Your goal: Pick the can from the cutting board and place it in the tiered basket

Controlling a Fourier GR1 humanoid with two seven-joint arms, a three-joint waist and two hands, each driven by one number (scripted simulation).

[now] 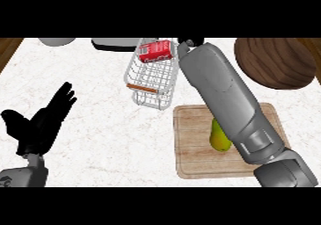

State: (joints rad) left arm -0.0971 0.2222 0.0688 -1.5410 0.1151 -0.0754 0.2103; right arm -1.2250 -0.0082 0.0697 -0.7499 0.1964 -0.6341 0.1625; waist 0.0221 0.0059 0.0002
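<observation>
Nearest the viewer, at the lower left, the left hand is resting above the white counter, its fingers straight and spread, pointing up and away, holding nothing. At the lower right, the right forearm is coming in and stretching diagonally up and to the left, crossing over a pale wooden board. A yellow-green fruit is lying on that board, partly hidden by the forearm; what kind it is cannot be told. No can is sitting on the board.

Farther away, near the middle of the counter, a white wire basket is standing. A red can is lying on its side at the basket's far, upper end, apparently inside the top tier. The right hand is showing only as a small dark shape just beside the can, at the end of the forearm; whether its fingers are around the can or already off it cannot be told.

Along the far edge, a dark round wooden bowl is sitting at the right, with two grey items cut off by the frame at the left.

Judging from this, the placing step is under way or just finishing. The next move calls for making sure the can is settled, then lifting the right hand straight out without snagging the wires.
</observation>
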